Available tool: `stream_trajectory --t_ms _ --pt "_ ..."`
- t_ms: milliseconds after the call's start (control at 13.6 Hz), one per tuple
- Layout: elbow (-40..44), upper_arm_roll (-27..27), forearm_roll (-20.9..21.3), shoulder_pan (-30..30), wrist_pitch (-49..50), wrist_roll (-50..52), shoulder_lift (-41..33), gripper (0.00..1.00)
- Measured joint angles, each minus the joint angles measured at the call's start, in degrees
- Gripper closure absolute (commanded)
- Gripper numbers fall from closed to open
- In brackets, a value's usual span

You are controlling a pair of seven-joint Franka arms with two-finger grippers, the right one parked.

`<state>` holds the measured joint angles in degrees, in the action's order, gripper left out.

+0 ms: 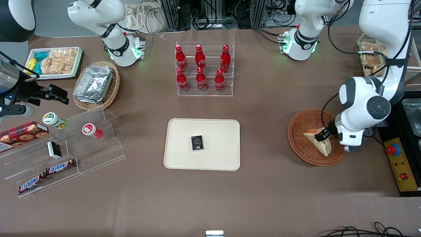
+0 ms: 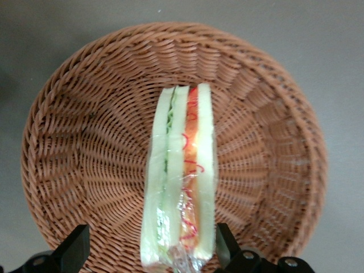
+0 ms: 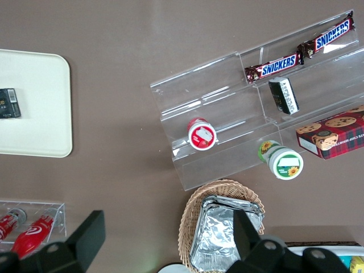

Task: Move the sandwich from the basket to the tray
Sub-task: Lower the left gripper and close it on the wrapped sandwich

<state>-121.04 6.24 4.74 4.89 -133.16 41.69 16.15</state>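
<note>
The sandwich (image 1: 319,142) (image 2: 181,182), a plastic-wrapped wedge of pale bread with red-orange filling, lies in the round reddish-brown wicker basket (image 1: 304,123) (image 2: 85,142) toward the working arm's end of the table. My left gripper (image 1: 324,134) (image 2: 151,233) is above the basket, open, with its fingers on either side of the sandwich's end. Both fingers are still higher than the bread. The cream-beige tray (image 1: 184,131) (image 3: 34,102) lies at the table's middle.
A small dark box (image 1: 197,143) sits on the tray. Farther from the front camera stands a clear rack of red bottles (image 1: 204,69). A control box with a red button (image 1: 399,164) lies beside the basket. Clear stepped shelves with snacks (image 1: 65,154) and a tan foil-container basket (image 1: 95,85) lie toward the parked arm's end.
</note>
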Motion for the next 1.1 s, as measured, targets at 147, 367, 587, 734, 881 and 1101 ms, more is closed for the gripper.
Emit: stream_trajectory --t_ms 147,367,587,734,881,1101 --pt "-1.91 -0.09 0.85 0.01 -2.84 0.00 0.20 0.00" --pt "-2.63 -0.11 0.89 0.01 -5.29 0.17 1.83 0.10" --pt "-0.65 -0.02 0.94 -0.09 -6.41 3.26 4.43 0.25" --pt "1.65 0.17 0.99 -0.31 -6.43 5.87 6.15 0.61" --pt "2.97 0.24 1.05 -0.39 -6.43 7.27 6.93 0.90" --pt "4.71 0.36 1.05 -0.42 -5.78 11.27 7.33 1.00"
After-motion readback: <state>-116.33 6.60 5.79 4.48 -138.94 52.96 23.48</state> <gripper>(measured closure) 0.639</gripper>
